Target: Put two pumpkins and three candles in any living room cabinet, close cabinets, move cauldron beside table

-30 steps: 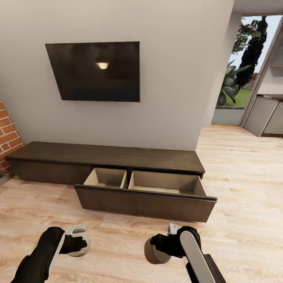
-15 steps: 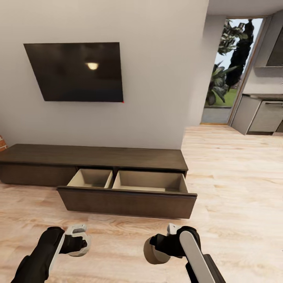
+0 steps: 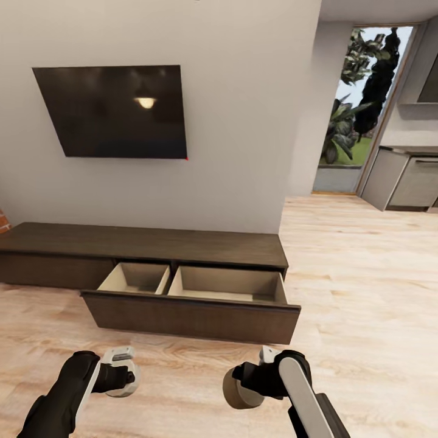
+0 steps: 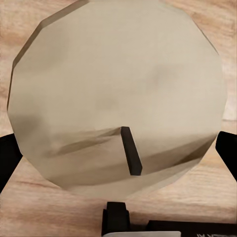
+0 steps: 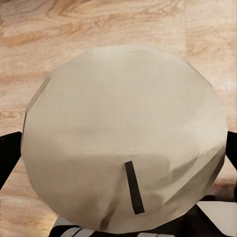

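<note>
Left wrist view: left gripper (image 4: 118,148), fingers clamped either side of a pale beige candle (image 4: 118,94), wick up, floor beneath. Right wrist view: right gripper (image 5: 123,163), fingers likewise gripping a second candle (image 5: 126,143). Head view, mid-distance: cabinet (image 3: 140,243), dark wood, one wide drawer (image 3: 188,316) pulled open, two beige compartments, both bare as far as could be seen. Beyond: television (image 3: 112,109) on the wall. Handling advice: roll closer squarely, carry each candle over the drawer front, lower upright into a compartment before releasing.
</note>
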